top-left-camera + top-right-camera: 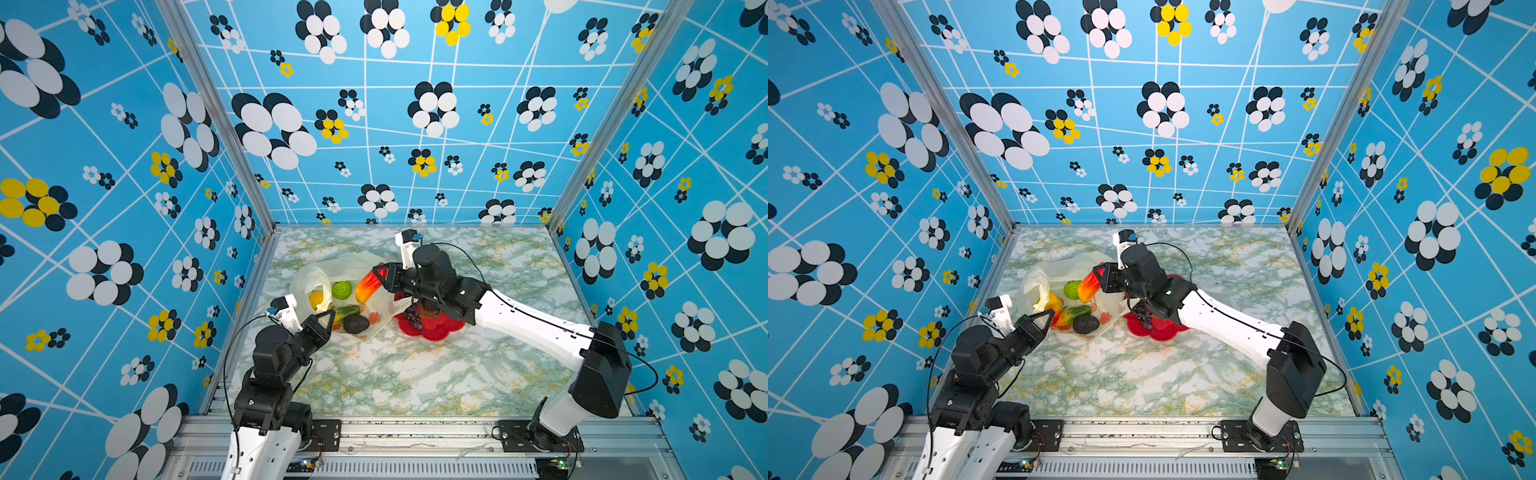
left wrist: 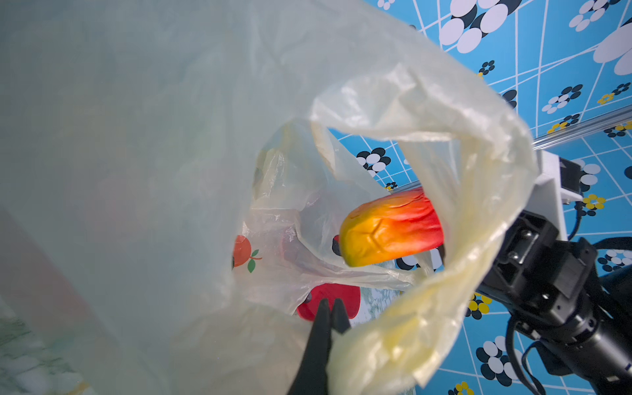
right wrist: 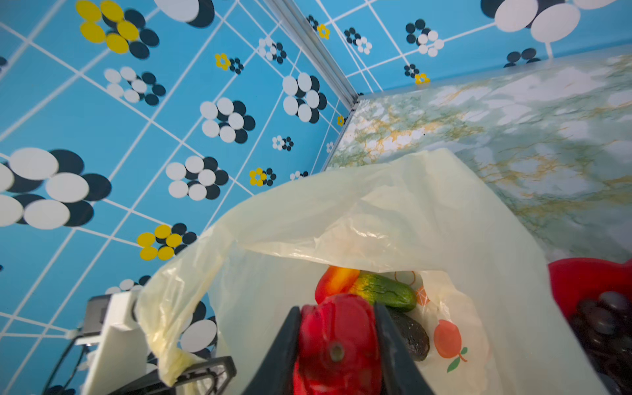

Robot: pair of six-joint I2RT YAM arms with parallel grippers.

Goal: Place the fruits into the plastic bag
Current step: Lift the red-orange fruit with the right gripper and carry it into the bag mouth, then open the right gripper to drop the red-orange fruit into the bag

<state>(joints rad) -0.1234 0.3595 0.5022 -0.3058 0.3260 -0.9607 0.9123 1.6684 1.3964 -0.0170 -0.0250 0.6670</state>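
Right tool [image 3: 337,309] clamps a red-orange pepper [image 2: 393,232] at the open mouth of the plastic bag [image 3: 393,212]; left tool [image 2: 330,304], jaws together, pinches its handle loop [image 2: 478,239] above the counter [image 1: 415,374].

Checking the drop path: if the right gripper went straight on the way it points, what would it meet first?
Probably the green cucumber inside the plastic bag, just past the red-orange piece that the right gripper holds; depth is unclear.

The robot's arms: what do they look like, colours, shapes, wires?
The left arm and right arm both mix white shells with black joint housings. Each ends in black, pointed, triangular fingers. A white camera block sits at each wrist, and thin black cables loop alongside.
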